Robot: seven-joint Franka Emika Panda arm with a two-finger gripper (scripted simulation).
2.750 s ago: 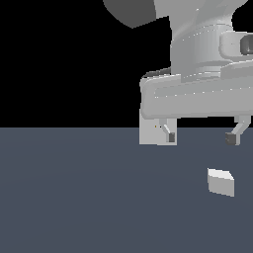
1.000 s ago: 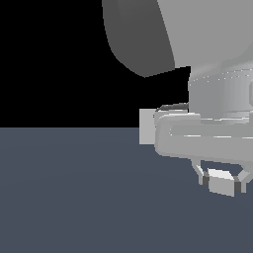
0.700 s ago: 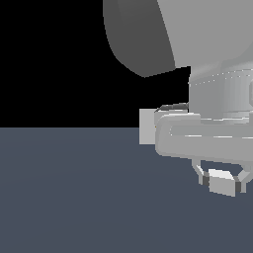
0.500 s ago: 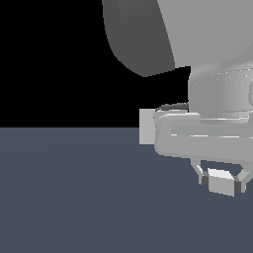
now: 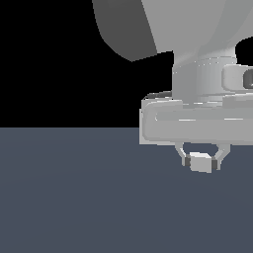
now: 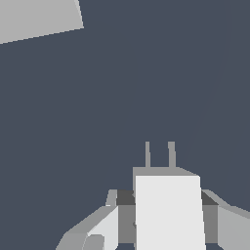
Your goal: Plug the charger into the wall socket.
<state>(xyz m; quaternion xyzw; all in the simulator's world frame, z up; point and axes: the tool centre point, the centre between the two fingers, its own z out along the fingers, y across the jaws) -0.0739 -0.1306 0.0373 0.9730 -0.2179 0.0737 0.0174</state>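
The charger (image 5: 201, 162) is a small light grey-white block held between my gripper's (image 5: 201, 164) two fingers, a little above the dark grey floor. In the wrist view the charger (image 6: 168, 210) fills the gap between the dark finger pads (image 6: 126, 215), and its two prongs (image 6: 159, 154) stick out ahead. The wall socket (image 6: 34, 17) is a flat light grey plate, seen in part, well away from the prongs. In the exterior view only a thin edge of the wall socket (image 5: 141, 134) shows behind the hand. Its holes are hidden.
The dark grey floor (image 5: 74, 197) stretches across the exterior view under a black background. The bulky grey arm and hand (image 5: 197, 118) fill the upper part of the exterior view's right.
The gripper, earlier open above the charger on the floor, came down and closed on it. In the last half second it has lifted the charger slightly and moved towards the exterior view's left.
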